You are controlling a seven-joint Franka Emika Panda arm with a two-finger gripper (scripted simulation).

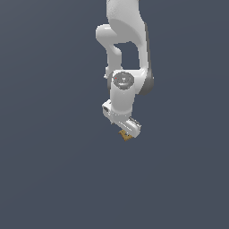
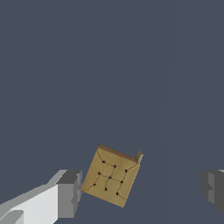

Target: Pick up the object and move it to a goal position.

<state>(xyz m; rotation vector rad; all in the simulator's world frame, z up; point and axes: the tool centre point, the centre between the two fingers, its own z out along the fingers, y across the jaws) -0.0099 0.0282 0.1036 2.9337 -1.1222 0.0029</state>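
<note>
Block [image 2: 111, 181]: flat tan square, wood-like, dark dots | Gripper [image 2: 140, 192]: white, grey pads, spread apart, block between, untouched

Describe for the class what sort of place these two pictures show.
Most likely a bare simulated test scene: a flat, featureless grey-blue ground, a white arm with its gripper open, and one small tan block between the fingers.

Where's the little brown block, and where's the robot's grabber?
block [image 2: 111, 181], wrist view, middle of its dotted face
block [image 1: 126, 135], exterior view, its visible corner under the hand
gripper [image 2: 140, 192], wrist view, the open gap between its fingertips
</note>
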